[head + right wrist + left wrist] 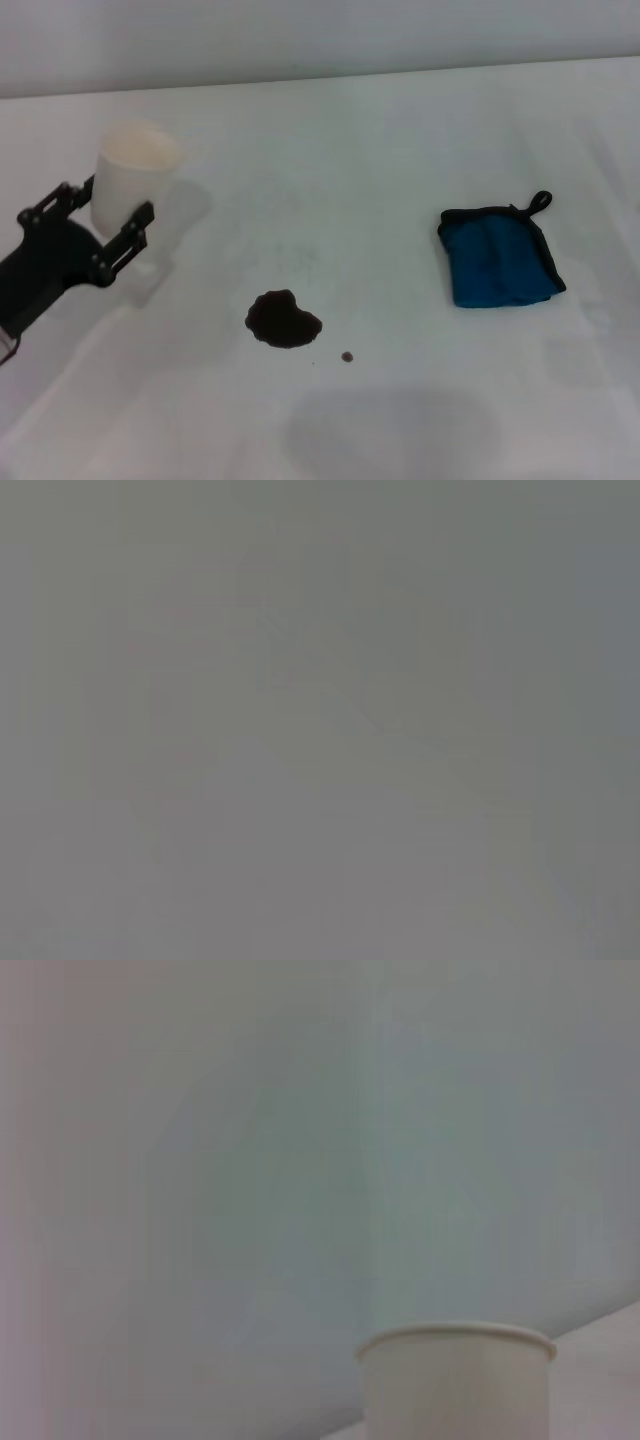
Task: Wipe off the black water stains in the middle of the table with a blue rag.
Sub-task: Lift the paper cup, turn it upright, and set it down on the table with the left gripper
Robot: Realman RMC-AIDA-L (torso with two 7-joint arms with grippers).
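Observation:
The black water stains (284,318) form a dark blotch in the middle of the white table (400,140), with a tiny dark dot (347,356) just to its right. The blue rag (498,257), folded, black-edged and with a black loop at its far corner, lies flat at the right. My left gripper (105,220) is at the left, shut on a pale cup (130,178) that it holds upright just above the table. The cup's rim (456,1337) shows in the left wrist view. The right gripper is out of view.
The table's far edge meets a grey wall (300,40). A faint grey shadow (390,430) lies on the near table below the stains. The right wrist view is a plain grey field.

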